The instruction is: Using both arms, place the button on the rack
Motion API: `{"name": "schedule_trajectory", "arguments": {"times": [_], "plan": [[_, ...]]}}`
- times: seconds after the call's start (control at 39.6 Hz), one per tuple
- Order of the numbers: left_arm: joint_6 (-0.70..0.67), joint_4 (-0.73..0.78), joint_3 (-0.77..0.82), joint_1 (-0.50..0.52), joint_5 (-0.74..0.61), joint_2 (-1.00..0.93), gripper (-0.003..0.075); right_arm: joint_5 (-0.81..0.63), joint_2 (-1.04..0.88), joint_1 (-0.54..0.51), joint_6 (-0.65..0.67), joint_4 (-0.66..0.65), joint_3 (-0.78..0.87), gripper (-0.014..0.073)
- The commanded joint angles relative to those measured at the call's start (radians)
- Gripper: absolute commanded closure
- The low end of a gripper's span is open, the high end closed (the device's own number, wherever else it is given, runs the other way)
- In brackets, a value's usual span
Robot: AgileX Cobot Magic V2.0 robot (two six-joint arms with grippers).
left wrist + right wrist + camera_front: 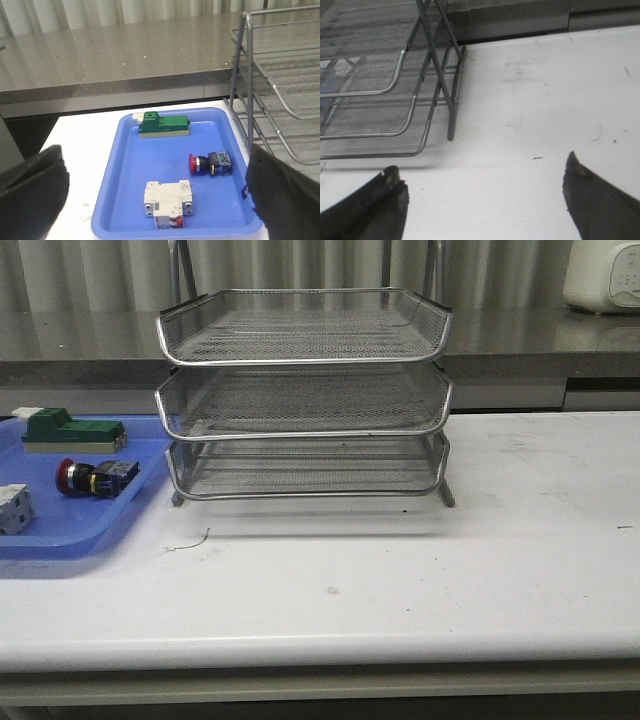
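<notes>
The button (94, 477) with its red head and black body lies on its side in the blue tray (60, 540), left of the rack (305, 400). The left wrist view looks down on the same button (211, 163), which lies between and beyond the spread fingers of my left gripper (155, 185), open and above the tray. The rack is a three-tier silver wire-mesh stand at the table's centre back. My right gripper (482, 175) hangs open over bare table, with the rack's foot (451, 135) just ahead of it. Neither arm shows in the front view.
In the blue tray (115, 190) also lie a green block (164, 125) at the far end and a white block (168, 203) at the near end. A grey counter (520, 340) runs behind the table. A small wire scrap (190, 540) lies before the rack.
</notes>
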Motion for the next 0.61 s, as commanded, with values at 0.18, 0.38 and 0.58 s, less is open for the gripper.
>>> {"name": "schedule_trajectory", "arguments": {"times": [0.18, 0.38, 0.58], "plan": [[-0.004, -0.005, -0.031, -0.007, -0.078, 0.009, 0.0038, -0.056, 0.391, 0.052, -0.065, 0.255, -0.203, -0.0045], [-0.004, -0.005, -0.031, -0.007, -0.078, 0.009, 0.0038, -0.061, 0.631, 0.12, -0.184, 0.49, -0.299, 0.0107], [-0.004, -0.005, -0.031, -0.007, -0.078, 0.009, 0.0038, -0.037, 0.777, 0.124, -0.354, 0.723, -0.357, 0.0152]]}}
